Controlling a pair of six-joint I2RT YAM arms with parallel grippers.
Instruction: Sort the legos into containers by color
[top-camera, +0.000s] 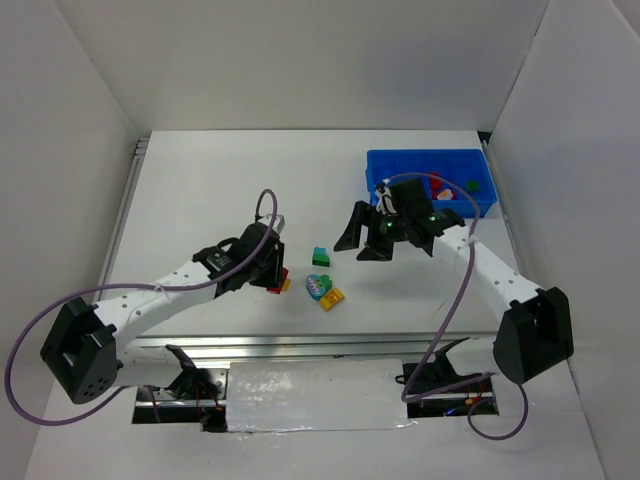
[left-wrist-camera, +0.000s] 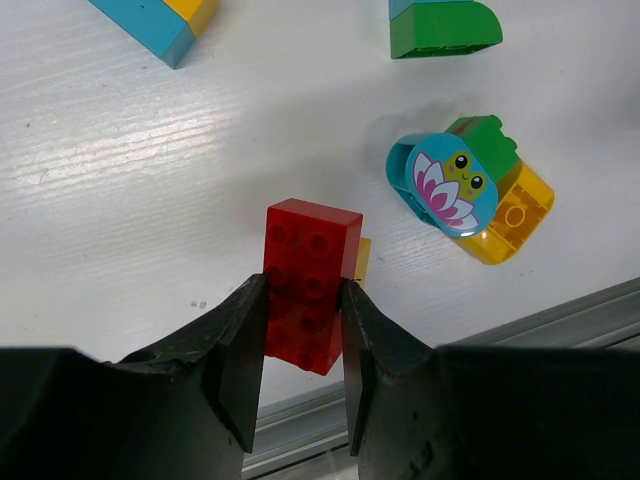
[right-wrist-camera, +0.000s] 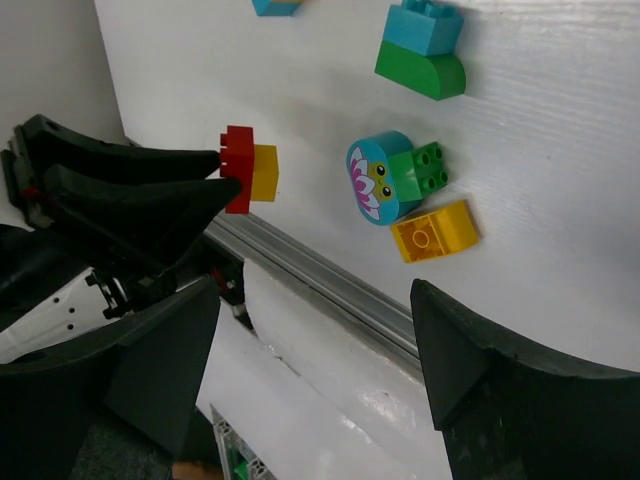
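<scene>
Well, nearest the white table's (top-camera: 220, 190) front edge, the left gripper (left-wrist-camera: 303, 290) has its jaws pressed on a small red plastic studded brick (left-wrist-camera: 310, 240); a round cyan frog-faced brick (left-wrist-camera: 445, 185) lies near it. Farther off, the right gripper (top-camera: 365, 240) hangs wide open, empty, near the bright-blue compartmented plastic tray (top-camera: 420, 160).

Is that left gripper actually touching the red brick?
Touching. The left wrist view shows the left gripper closed on the red brick, a finger pressed against each side, no gap visible.
</scene>
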